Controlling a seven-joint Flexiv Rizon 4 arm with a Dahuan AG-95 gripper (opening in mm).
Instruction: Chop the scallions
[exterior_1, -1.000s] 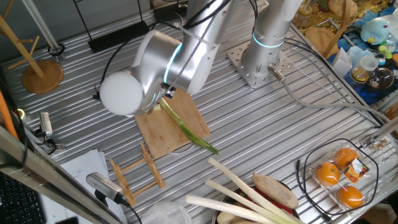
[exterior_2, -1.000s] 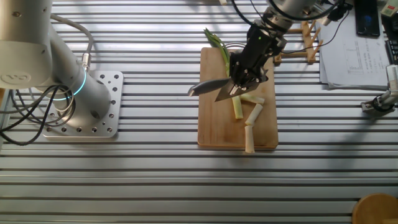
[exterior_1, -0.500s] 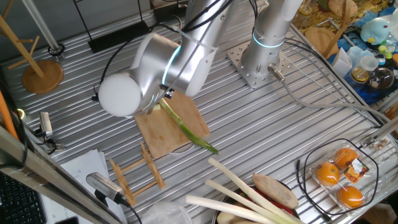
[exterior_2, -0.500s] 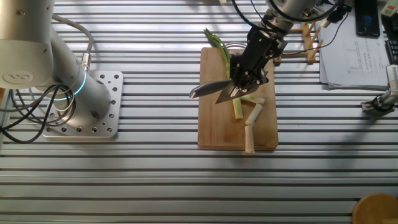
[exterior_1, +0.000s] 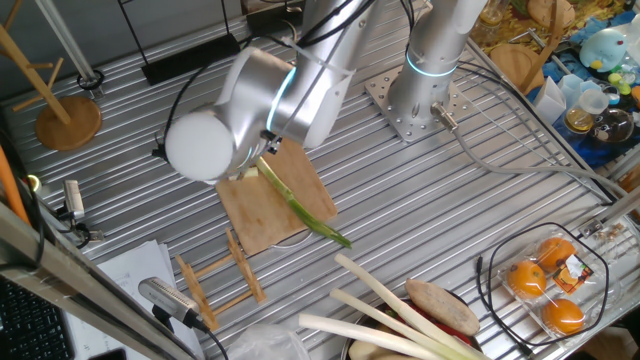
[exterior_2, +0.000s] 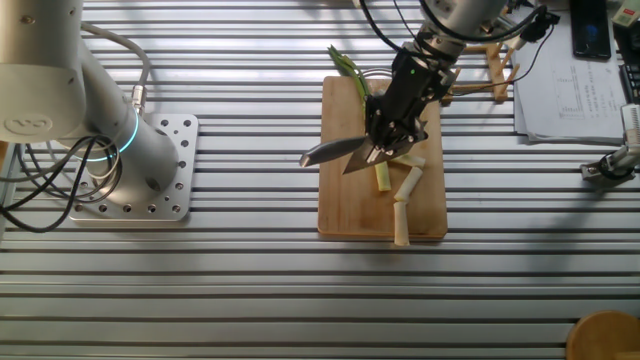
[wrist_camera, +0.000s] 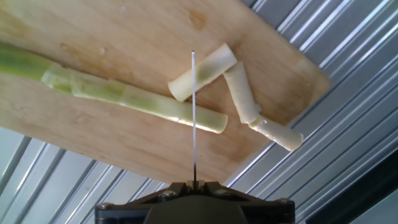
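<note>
**Knife poised over scallion stalk**

Gripper (exterior_2: 385, 140) was clamped on the knife (exterior_2: 335, 152), blade edge-on in hand view. The scallions (wrist_camera: 134, 102) lay on the cutting board (exterior_2: 345, 205) directly under the fingers, stalk crossing beneath the blade near its cut end. Three pale cut pieces (wrist_camera: 245, 102) lay just beyond the blade.

- Wooden cutting board (exterior_2: 352, 205): rectangular, flat on the ridged metal table (exterior_2: 240, 290).
- Pale cream leek-like stalks (exterior_1: 385, 300): 3, near the table's front edge.
- Oranges (exterior_1: 545, 285): bagged, in clear plastic.
- Wooden rack (exterior_1: 215, 280): beside the board.
- Papers (exterior_2: 572, 95): at the table's edge.
- Round wooden stand (exterior_1: 68, 122): far corner.
</note>
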